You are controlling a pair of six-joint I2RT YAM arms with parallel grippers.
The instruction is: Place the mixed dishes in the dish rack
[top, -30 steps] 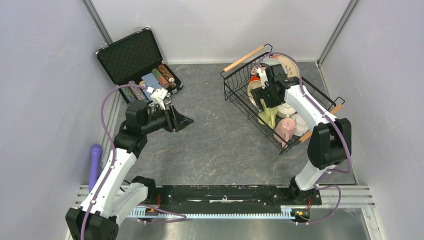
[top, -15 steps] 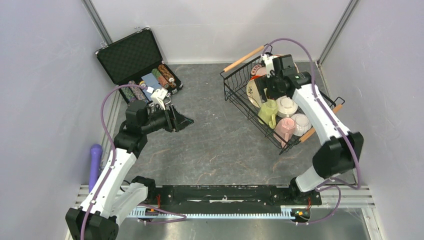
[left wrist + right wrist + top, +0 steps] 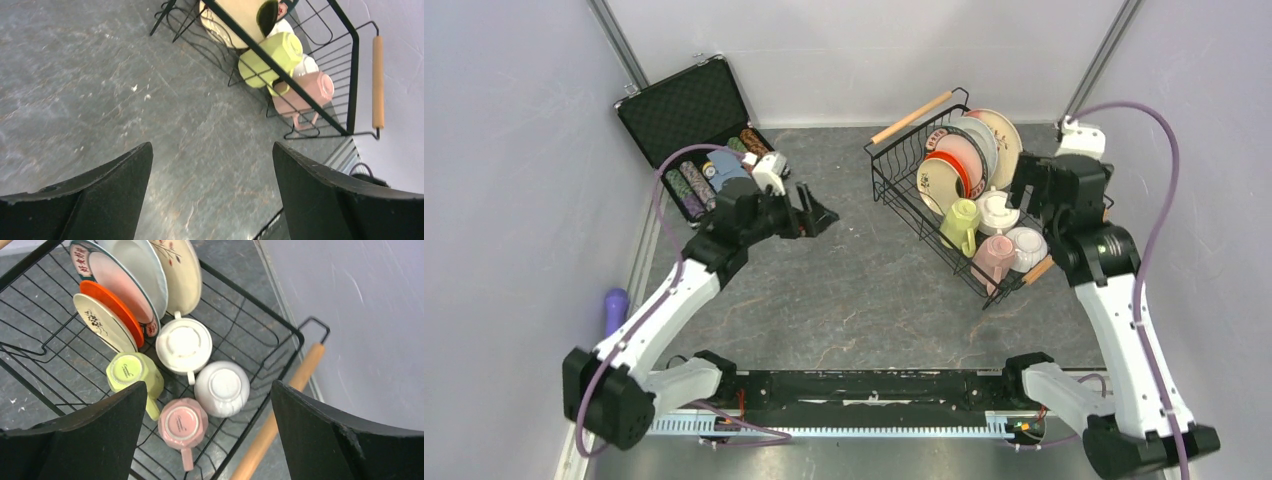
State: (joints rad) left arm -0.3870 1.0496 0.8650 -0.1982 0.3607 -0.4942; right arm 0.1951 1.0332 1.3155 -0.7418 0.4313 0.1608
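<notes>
Scene: a grey, stone-patterned table top [image 3: 854, 300] between pale walls, with two white-and-black robot arms seen from above.
Dish rack: a large rectangular black wire basket [image 3: 886, 190] with two light wooden rod handles, standing at the far right of the table and turned at an angle to its edges.
Plates: five stand on edge in a row at the far end of the rack. They are a cream plate with black spots [image 3: 102, 322], an orange plate [image 3: 114, 307], a teal-rimmed plate with a pink centre [image 3: 117, 282], a white plate [image 3: 145, 267] and a cream plate with a red sprig [image 3: 182, 270].
Mugs and bowl: all lie upside down in the near part of the rack, close together. They are a yellow-green mug [image 3: 131, 371], a white mug [image 3: 184, 344], a small white bowl [image 3: 221, 387] and a pink mug [image 3: 182, 425].
Right gripper [image 3: 1022, 190]: jaws spread wide with nothing between them, hanging above the mugs and the bowl.
Left gripper [image 3: 816, 212]: jaws also spread wide and empty, over bare table well to the left of the rack.
Far left corner: an open black hinged case [image 3: 686, 110] holding rolls of striped chips.
</notes>
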